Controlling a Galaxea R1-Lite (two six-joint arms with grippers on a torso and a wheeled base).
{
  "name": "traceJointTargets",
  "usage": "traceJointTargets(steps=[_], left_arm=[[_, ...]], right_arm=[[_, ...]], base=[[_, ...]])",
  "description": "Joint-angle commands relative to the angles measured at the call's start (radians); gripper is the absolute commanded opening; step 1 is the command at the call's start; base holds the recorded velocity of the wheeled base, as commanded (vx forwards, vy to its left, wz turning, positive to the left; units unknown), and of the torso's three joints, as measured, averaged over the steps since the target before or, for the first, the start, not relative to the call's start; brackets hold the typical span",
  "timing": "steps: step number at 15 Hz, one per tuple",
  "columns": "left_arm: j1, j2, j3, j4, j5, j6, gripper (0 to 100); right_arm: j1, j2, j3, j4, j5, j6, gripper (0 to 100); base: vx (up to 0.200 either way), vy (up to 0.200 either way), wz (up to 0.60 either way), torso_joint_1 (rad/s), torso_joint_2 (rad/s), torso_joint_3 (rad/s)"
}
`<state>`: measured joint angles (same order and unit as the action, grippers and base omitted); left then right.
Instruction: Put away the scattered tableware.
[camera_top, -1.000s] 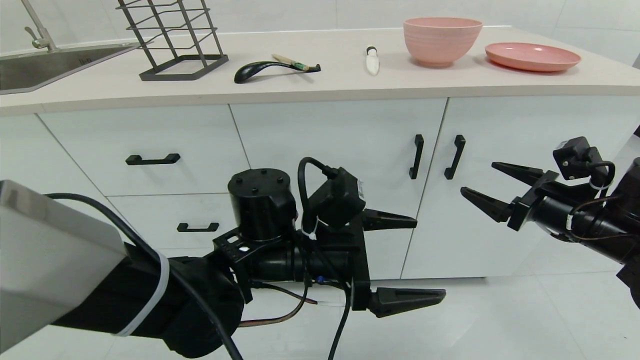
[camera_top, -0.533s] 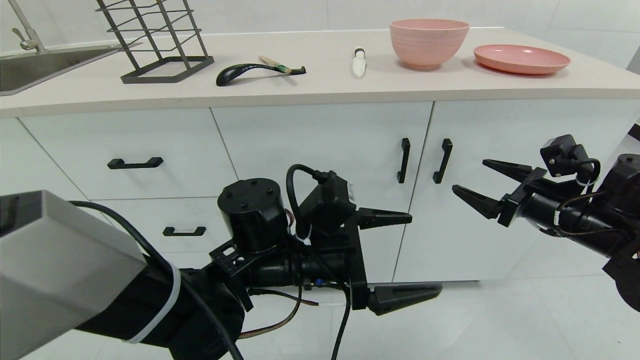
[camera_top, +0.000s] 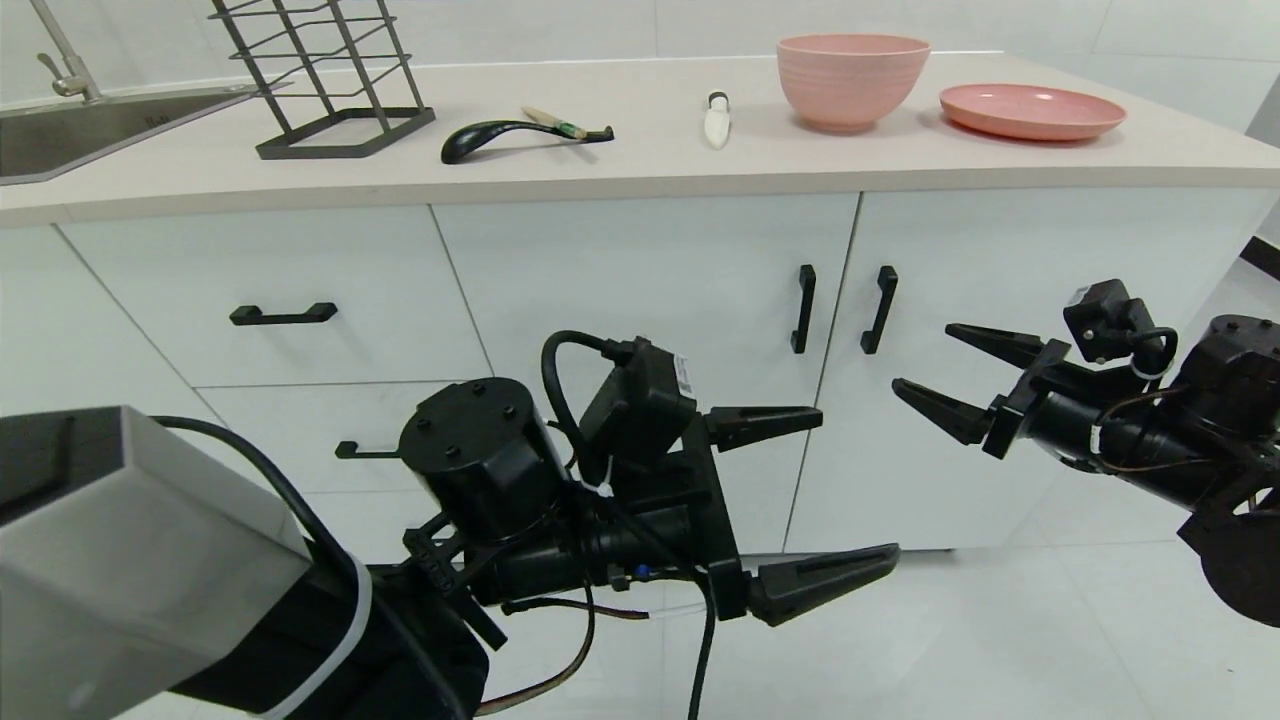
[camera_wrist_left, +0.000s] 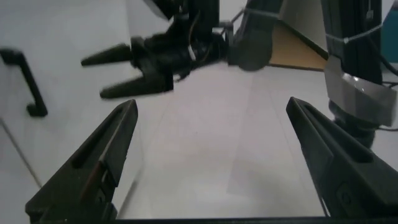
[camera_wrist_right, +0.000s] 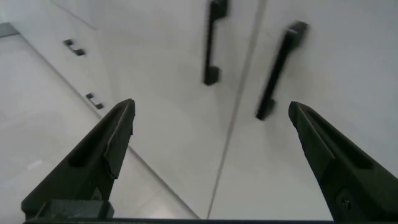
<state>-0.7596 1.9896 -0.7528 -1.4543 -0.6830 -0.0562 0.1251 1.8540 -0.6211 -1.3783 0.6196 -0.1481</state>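
Note:
On the counter lie a black ladle (camera_top: 492, 135), a pair of wooden chopsticks (camera_top: 553, 122) and a small white spoon (camera_top: 716, 120). A pink bowl (camera_top: 852, 80) and a pink plate (camera_top: 1030, 110) stand farther right. A black wire dish rack (camera_top: 325, 80) stands toward the left. My left gripper (camera_top: 815, 495) hangs open and empty below counter height, in front of the cabinet doors; the left wrist view shows its fingers (camera_wrist_left: 93, 174) spread. My right gripper (camera_top: 945, 375) is open and empty too, level with the door handles (camera_wrist_right: 280, 68).
A steel sink (camera_top: 80, 130) with a tap (camera_top: 60, 55) is set into the counter's left end. White cabinets with black drawer handles (camera_top: 282, 314) and two vertical door handles (camera_top: 840, 308) stand below. Tiled floor lies underneath.
The head view has shifted, so the camera has moved. My left gripper has tilted; both grippers stay open and empty.

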Motion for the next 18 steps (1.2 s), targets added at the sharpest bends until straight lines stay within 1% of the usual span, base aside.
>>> traceJointTargets(steps=[1, 2, 3, 5, 6, 7, 8, 9, 10, 11, 12, 13, 14, 15, 16, 17, 18], left_arm=[[-0.009, 0.055, -0.102, -0.008, 0.023, 0.001, 100], [-0.009, 0.066, -0.155, 0.003, 0.023, -0.001, 100], [-0.01, 0.063, -0.186, 0.038, 0.025, 0.001, 100], [-0.01, 0.043, -0.25, 0.18, 0.039, 0.004, 100], [-0.006, 0.04, -0.275, 0.222, 0.045, 0.004, 100], [0.006, 0.04, -0.321, 0.301, 0.046, 0.027, 100], [0.016, 0.041, -0.352, 0.361, 0.046, 0.068, 100], [0.022, 0.043, -0.37, 0.397, 0.046, 0.099, 100], [0.043, 0.049, -0.427, 0.492, 0.043, 0.197, 100], [0.048, 0.049, -0.453, 0.543, 0.037, 0.263, 100], [0.049, 0.048, -0.473, 0.586, 0.006, 0.305, 100], [0.049, 0.048, -0.485, 0.604, -0.023, 0.312, 100], [0.049, 0.054, -0.52, 0.627, -0.084, 0.317, 100], [0.051, 0.063, -0.545, 0.634, -0.099, 0.318, 100], [0.066, 0.083, -0.593, 0.64, -0.136, 0.318, 100], [0.072, 0.094, -0.612, 0.64, -0.165, 0.32, 100], [0.088, 0.117, -0.658, 0.638, -0.239, 0.32, 100]], right_arm=[[-0.001, 0.03, -0.026, -0.001, 0.009, -0.001, 100], [-0.001, 0.047, -0.043, -0.005, 0.017, -0.001, 100], [-0.001, 0.06, -0.06, -0.008, 0.019, -0.001, 100], [-0.001, 0.111, -0.12, -0.008, 0.025, -0.001, 100], [-0.001, 0.126, -0.14, -0.008, 0.026, -0.001, 100], [-0.001, 0.146, -0.172, -0.008, 0.034, -0.001, 100], [0.002, 0.155, -0.183, -0.01, 0.037, -0.002, 100], [0.002, 0.16, -0.187, -0.01, 0.039, -0.008, 100], [0.002, 0.171, -0.203, -0.011, 0.043, -0.013, 100], [0.002, 0.175, -0.21, -0.015, 0.052, -0.013, 100], [0.002, 0.177, -0.216, -0.015, 0.063, -0.013, 100], [0.002, 0.177, -0.218, -0.016, 0.072, -0.013, 100], [0.002, 0.183, -0.232, -0.018, 0.081, -0.011, 100], [0.002, 0.188, -0.247, -0.024, 0.085, -0.01, 100], [0.002, 0.201, -0.264, -0.024, 0.089, -0.01, 100], [0.002, 0.208, -0.272, -0.024, 0.088, -0.008, 100], [0.002, 0.225, -0.293, -0.024, 0.088, -0.008, 100]], base=[[0.0, 0.0, 0.0, 0.0, 0.0, 0.0], [0.0, 0.0, 0.0, 0.0, 0.0, 0.0], [0.0, 0.0, 0.0, 0.0, 0.0, 0.0], [0.0, 0.0, 0.0, 0.0, 0.0, 0.0], [0.0, 0.0, 0.0, 0.0, 0.0, 0.0], [0.0, 0.0, 0.0, 0.0, 0.0, 0.0], [0.0, 0.0, 0.0, 0.0, 0.0, 0.0], [0.0, 0.0, 0.0, 0.0, 0.0, 0.0], [0.0, 0.0, 0.0, 0.0, 0.0, 0.0], [0.0, 0.0, 0.0, 0.0, 0.0, 0.0], [0.0, 0.0, 0.0, 0.0, 0.0, 0.0], [0.0, 0.0, 0.0, 0.0, 0.0, 0.0], [0.0, 0.0, 0.0, 0.0, 0.0, 0.0], [0.0, 0.0, 0.0, 0.0, 0.0, 0.0], [0.0, 0.0, 0.0, 0.0, 0.0, 0.0], [0.0, 0.0, 0.0, 0.0, 0.0, 0.0], [0.0, 0.0, 0.0, 0.0, 0.0, 0.0]])
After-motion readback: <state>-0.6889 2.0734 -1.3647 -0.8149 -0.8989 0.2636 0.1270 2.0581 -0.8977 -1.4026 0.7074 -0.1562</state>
